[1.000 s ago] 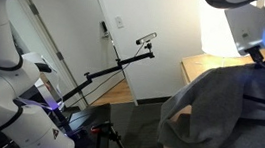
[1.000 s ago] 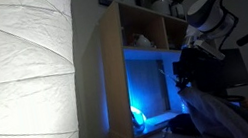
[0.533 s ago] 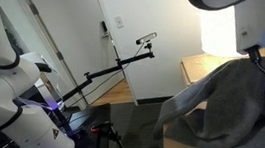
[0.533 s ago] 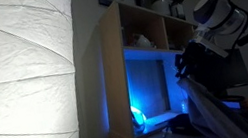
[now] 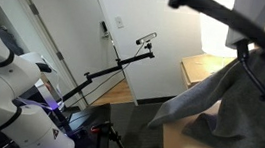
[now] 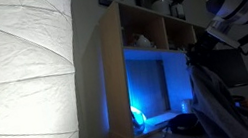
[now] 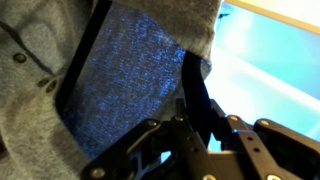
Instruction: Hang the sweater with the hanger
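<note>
Up at the right of an exterior view hangs the sweater, off the surface and draped in heavy folds. It's thick grey cloth, soft and fleecy, wide at the bottom and gathered to a narrow top. One fold trails out toward the lower left, in front of the pale wooden table. Whether the hem touches the wood, I cannot tell.

In an exterior view the sweater shows as a dim grey column. Its long axis runs top to bottom, just beside the wooden shelf unit with its blue glow.

Now the wrist view, right up close. The sweater fills the left side with a nubbly knit-like nap, with small round buttons down one edge. The inner cloth is lit bluish.

The hanger is a slim, flat, dark bar slanting from top centre down to the lower left, lying against the cloth. The gripper comes up from the bottom, black and angular. Its jaws are a little apart, clamped on the hanger where the cloth gathers.
</note>
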